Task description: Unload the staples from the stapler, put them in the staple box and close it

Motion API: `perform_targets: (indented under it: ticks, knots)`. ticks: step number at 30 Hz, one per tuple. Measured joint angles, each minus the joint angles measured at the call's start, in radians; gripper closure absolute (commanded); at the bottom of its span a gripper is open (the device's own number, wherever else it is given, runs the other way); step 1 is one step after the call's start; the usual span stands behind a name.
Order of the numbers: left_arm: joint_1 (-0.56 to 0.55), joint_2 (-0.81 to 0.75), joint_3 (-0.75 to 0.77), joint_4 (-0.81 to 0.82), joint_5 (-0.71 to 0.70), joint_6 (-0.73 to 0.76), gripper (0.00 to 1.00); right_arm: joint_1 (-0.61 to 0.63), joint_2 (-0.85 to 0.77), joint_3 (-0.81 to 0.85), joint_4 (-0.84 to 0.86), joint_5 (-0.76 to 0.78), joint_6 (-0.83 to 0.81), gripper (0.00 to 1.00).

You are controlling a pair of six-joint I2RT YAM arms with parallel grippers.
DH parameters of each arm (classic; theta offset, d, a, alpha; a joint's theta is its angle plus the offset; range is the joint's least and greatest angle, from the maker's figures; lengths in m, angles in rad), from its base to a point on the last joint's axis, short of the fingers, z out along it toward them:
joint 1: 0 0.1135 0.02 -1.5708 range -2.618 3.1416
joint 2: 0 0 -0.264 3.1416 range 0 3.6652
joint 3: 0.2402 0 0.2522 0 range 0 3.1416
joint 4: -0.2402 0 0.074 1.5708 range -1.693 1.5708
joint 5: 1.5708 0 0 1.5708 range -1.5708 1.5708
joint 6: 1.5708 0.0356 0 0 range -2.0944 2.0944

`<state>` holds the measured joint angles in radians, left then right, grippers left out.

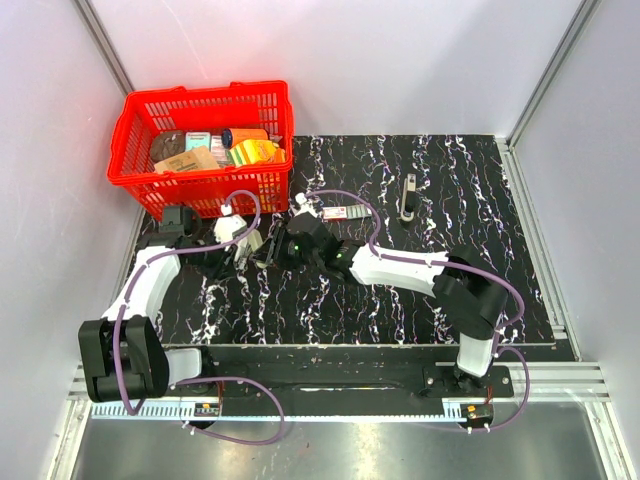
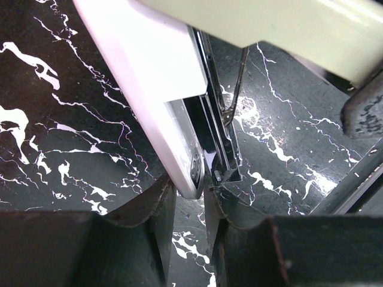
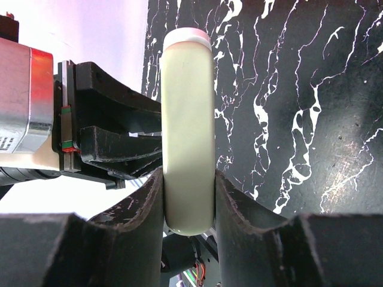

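Pale green plastic stapler [image 3: 188,119] is sitting mid-left over the black white-veined tabletop [image 1: 470,240], pinned between both arms just in front of the red plastic basket [image 1: 205,92]. It's looking lifted, but I can't tell whether any part is touching the surface.

Right tool [image 3: 188,200] is clamping the green top body across its width, pads on both flanks. Left tool [image 2: 190,200] is standing narrow, with the free tip of the white lower arm filling the gap between its fingers. I'm reading that as a pinch. The bare metal magazine rail [image 2: 221,137] is running right alongside that arm.

Step, as I'm judging it: the stapler is hinged open, the top is being held back, and the left side is taking the lower arm to get at the magazine. No staples are showing in the rail, so the load state is unclear.

The next move is calling for a steady right hold. The left tool then needs to swing or draw the lower arm away so the rail is fully exposed, and tip it so the strip slides out. The left grip is sitting at the very tip, so a slip looks likely.

Orientation: the long axis is running roughly left-right between the tools, though the overhead view is too cluttered to be sure. The lower arm's free end is pointing at the left tool, and the green body is extending straight ahead of the right tool, white-capped end farthest from it.
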<state>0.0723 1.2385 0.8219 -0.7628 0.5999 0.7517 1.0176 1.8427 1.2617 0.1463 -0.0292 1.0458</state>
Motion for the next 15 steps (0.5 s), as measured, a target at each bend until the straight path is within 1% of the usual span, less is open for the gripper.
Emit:
perform_targets:
  ticks: [1, 3, 5, 9, 15]
  knots:
    - [0.000, 0.000, 0.000, 0.000, 0.002, 0.000, 0.75, 0.000, 0.000, 0.000, 0.000, 0.000, 0.002, 0.97]
    - [0.001, 0.000, 0.000, 0.000, 0.004, 0.000, 0.85, 0.000, 0.000, 0.000, 0.000, -0.005, 0.003, 0.97]
    - [0.003, -0.002, 0.000, 0.004, 0.003, -0.001, 0.90, 0.000, 0.000, 0.000, -0.002, -0.019, 0.002, 0.97]
    - [0.009, -0.004, 0.000, 0.018, -0.012, -0.003, 0.94, 0.001, -0.008, -0.013, 0.003, -0.048, -0.018, 0.97]
    - [0.005, -0.032, -0.015, 0.088, -0.102, 0.000, 0.96, 0.001, -0.042, -0.057, 0.024, -0.101, -0.105, 0.96]
